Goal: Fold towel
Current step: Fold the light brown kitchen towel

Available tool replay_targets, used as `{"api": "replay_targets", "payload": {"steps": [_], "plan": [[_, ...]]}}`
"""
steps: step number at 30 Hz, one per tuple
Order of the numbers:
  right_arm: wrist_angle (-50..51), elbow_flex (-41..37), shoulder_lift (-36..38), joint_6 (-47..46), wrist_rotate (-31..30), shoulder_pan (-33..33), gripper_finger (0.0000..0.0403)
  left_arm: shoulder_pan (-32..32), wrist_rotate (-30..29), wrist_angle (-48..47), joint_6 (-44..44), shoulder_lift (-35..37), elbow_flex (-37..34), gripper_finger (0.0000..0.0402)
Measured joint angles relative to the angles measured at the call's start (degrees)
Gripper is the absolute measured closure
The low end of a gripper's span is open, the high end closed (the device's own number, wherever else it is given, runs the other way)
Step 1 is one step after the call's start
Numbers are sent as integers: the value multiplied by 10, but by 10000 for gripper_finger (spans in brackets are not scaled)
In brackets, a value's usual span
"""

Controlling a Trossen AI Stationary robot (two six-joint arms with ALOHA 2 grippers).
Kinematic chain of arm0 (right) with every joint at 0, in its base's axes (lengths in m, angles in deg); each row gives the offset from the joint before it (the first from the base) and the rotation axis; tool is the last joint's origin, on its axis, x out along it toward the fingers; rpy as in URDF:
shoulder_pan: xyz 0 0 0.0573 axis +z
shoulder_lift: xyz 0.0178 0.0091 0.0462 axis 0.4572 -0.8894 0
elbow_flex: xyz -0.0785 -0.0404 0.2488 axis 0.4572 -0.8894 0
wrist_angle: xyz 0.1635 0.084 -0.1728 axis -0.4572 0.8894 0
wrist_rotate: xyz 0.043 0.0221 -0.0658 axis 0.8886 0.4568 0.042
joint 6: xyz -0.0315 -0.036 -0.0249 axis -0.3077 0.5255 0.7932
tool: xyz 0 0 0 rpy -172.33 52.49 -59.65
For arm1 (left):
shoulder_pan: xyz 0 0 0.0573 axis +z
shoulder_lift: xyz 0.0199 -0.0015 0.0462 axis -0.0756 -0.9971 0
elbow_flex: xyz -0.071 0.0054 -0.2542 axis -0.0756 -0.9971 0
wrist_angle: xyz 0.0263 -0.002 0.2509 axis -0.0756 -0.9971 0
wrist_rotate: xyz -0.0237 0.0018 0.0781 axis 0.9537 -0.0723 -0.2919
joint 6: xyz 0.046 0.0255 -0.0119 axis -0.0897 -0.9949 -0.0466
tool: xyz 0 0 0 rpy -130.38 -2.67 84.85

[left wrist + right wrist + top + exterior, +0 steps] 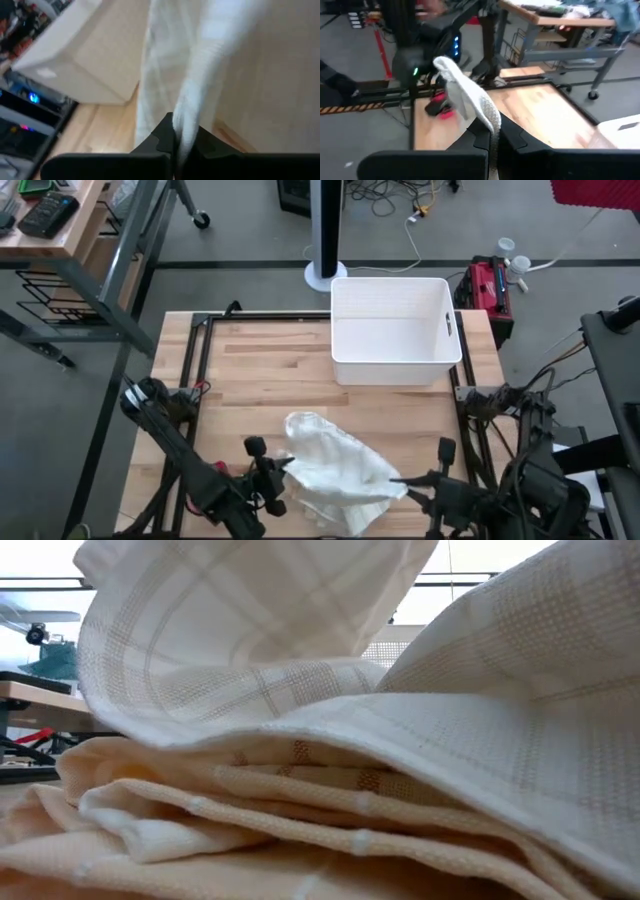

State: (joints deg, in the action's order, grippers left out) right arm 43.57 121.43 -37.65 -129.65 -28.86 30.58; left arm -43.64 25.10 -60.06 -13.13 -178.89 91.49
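A soft, limp towel (335, 470) lies crumpled at the counter's (260, 365) 6 o'clock edge; both grippers' fingers pinch its edges, left (283, 465) at 9 o'clock, right (398, 480) at 3 o'clock.

Grey concrete floor (250, 240) is surrounding the work area. At 11 o'clock in the high view, a wooden workbench (50, 225) on grey metal legs is standing with dark devices lying on it, and a caster wheel (202, 220) is showing beneath. At 12 o'clock, a white round-based pole (325, 230) is rising, with cables (400, 200) trailing beside it. At 2 o'clock, a red case (487, 285) is sitting on the floor. In the low view, bright daylight is coming through windows (30, 560).
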Motion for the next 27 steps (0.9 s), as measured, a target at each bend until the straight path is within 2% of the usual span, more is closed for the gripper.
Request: {"api": "replay_targets", "payload": {"steps": [4, 9, 13, 16, 18, 21, 23, 27], "plan": [[8, 0, -4, -27, 3, 12, 403, 0, 18, -56, -63, 7, 87, 400], [6, -2, -4, -37, -12, 13, 403, 14, 181, -80, -88, 20, 227, 401], [5, -4, -14, -64, -17, -4, 403, 16, 237, -80, -115, 23, 306, 401], [7, -5, -18, -68, -42, -12, 403, 26, 323, -81, -152, 25, 349, 401], [7, -5, -16, -75, -97, -14, 403, 35, 375, -76, -152, 26, 371, 401], [7, -5, -11, -60, -168, -19, 403, 43, 418, -57, -135, 27, 378, 401], [8, -5, -8, -47, -187, -23, 403, 45, 448, -67, -109, 27, 375, 401], [7, -3, 2, -29, -192, -26, 403, 44, 466, -88, -34, 31, 347, 401]]}}
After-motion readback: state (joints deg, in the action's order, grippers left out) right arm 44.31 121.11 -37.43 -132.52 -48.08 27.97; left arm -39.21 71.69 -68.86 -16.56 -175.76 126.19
